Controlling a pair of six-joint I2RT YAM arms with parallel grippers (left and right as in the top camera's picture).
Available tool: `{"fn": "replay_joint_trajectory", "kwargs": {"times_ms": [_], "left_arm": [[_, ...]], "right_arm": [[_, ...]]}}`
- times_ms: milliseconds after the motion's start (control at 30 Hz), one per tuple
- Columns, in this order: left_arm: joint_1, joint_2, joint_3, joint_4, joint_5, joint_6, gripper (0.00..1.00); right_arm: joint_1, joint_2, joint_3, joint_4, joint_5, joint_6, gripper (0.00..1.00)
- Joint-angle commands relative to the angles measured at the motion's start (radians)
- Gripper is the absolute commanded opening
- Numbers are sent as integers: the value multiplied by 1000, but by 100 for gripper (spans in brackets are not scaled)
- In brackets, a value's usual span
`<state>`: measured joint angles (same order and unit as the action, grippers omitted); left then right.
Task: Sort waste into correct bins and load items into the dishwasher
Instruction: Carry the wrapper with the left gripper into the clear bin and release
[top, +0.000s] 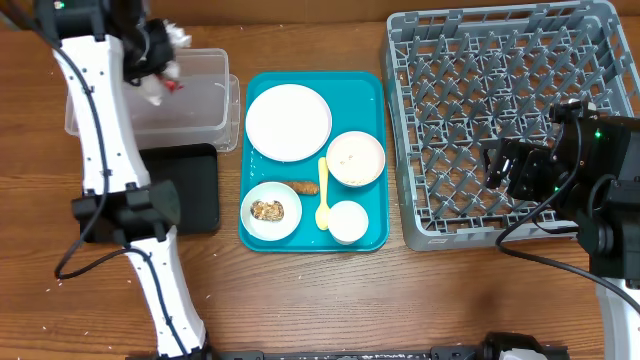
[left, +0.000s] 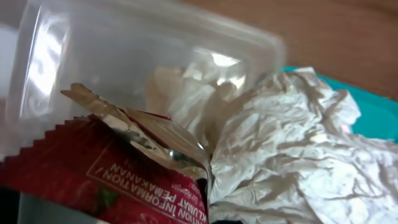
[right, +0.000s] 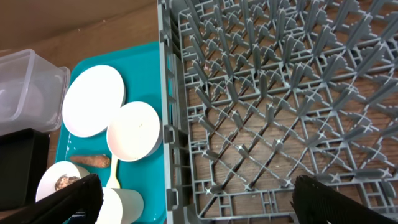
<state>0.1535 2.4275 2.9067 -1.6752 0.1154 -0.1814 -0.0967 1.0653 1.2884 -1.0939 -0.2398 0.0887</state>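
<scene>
My left gripper (top: 163, 62) is over the clear tub (top: 200, 95), shut on a red crinkled wrapper (left: 93, 177) and crumpled white tissue (left: 292, 143); its fingers are hidden behind them in the left wrist view. The black tray (top: 195, 185) lies in front of the tub. My right gripper (right: 198, 186) is open and empty above the front left part of the grey dish rack (top: 500, 100). On the teal tray (top: 370, 90) are a flat plate (top: 288, 120), a bowl of rice (top: 355, 158), a bowl with a brown lump (top: 270, 210), a carrot-like stick (top: 303, 187), a yellow spoon (top: 322, 195) and a small cup (top: 348, 221).
The rack (right: 280, 93) fills the table's right side, its left wall close to the teal tray (right: 140, 62). The tub and black tray sit left of the teal tray. Bare wood lies along the front edge.
</scene>
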Motion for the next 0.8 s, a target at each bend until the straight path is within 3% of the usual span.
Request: {"fn": "replay_joint_trajectory", "kwargs": {"times_ms": [0,167,200,233,300,367,633,767], "left_arm": [[44,0,-167,40,-79,-58,5],[68,0,-364,192,-78,-58,24],[68,0,-388,212,-78,-58,38],[68,0,-421,244,-78,-58,59],[67,0,-446,278,-72,-58,84],[67,0,-443,291,-59,-58,100],[67,-2,-304,231,40,-5,100],[59,-3,-127,127,96,48,100]], "right_arm": [[2,-4,21,-2,-9,-7,100],[2,0,21,-1,-9,-7,100],[2,0,21,-1,-9,-7,100],[2,2,21,-2,-9,-7,100],[2,2,21,-1,-9,-7,100],[2,2,21,0,-9,-7,100],[2,2,21,0,-9,-8,100],[2,2,21,0,-9,-8,100]]}}
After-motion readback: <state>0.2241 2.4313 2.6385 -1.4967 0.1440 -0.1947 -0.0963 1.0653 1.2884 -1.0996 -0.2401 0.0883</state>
